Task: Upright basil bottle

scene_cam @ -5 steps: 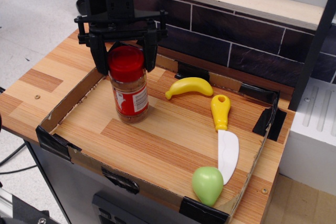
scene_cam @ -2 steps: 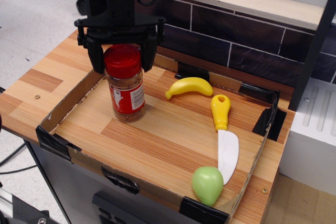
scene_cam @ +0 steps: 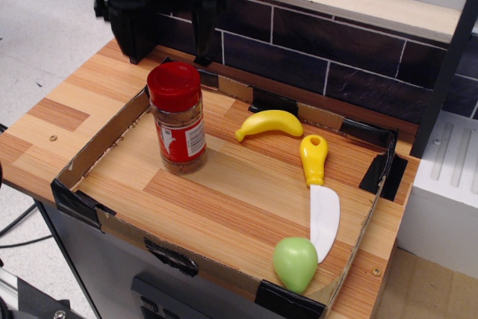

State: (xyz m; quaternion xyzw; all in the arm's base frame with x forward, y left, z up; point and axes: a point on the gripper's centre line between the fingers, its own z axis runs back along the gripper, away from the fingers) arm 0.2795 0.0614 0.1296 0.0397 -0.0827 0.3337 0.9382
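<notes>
The gripper (scene_cam: 168,54) hangs above the basil bottle (scene_cam: 178,119), jaws spread wide, holding and touching nothing. The bottle stands upright in the tray (scene_cam: 104,140), red cap up.

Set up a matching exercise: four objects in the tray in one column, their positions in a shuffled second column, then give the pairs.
Objects:
1. basil bottle
2. toy banana
3. toy knife
4. green pear

Positions:
A. lying at the tray's near right corner
B. standing upright at the left of the tray, red cap on top
C. lying near the back wall of the tray, middle
D. lying on the right side, yellow handle pointing to the back, white blade to the front

Pairs: 1-B, 2-C, 3-D, 4-A
</notes>
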